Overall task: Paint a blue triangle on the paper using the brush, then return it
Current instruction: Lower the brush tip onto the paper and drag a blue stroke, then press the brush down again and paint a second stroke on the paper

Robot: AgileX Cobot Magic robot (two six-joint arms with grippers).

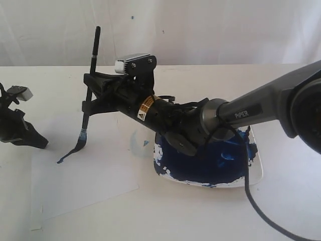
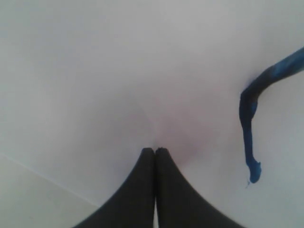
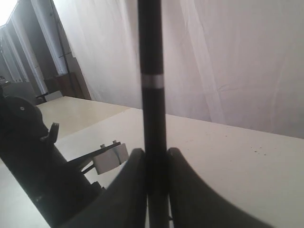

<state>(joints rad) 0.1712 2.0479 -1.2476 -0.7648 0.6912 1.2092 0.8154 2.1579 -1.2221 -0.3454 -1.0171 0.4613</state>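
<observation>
Nearest in the exterior view, a dark cable (image 1: 250, 198) trails across the pale surface (image 1: 200, 221). On the left lies the white rectangular paper (image 1: 90, 186), with a dark blue stroke begun on it, flat on the surface. To its right sits a white square plate (image 1: 257, 173), a shallow dish almost wholly covered with dark blue paint (image 1: 210, 165). Only patches of white show along its near and left rim. The right arm passes low over the plate's far part. Between the plate and the paper's right edge there is a pale blue round smudge (image 1: 136, 143).

Further back, the long thin black-handled brush (image 1: 94, 55) stands nearly upright over the paper. Its blue-stained tip is bent sideways and rests on the sheet, and the handle end points up. The right pincer (image 1: 89, 103) pinches the handle partway along. In the right wrist view its two fingers (image 3: 128, 190) press against either side of the black shaft (image 3: 152, 47), which carries a pale band.

The left pincer (image 1: 42, 144) sits at the paper's left side, its jaws pressed together. In the left wrist view its tips (image 2: 155, 151) are low over the sheet (image 2: 118, 71); whether they touch it cannot be told. The brush's curved blue tip (image 2: 249, 128) is near them.

Farthest back hangs a white curtain (image 1: 210, 30).
</observation>
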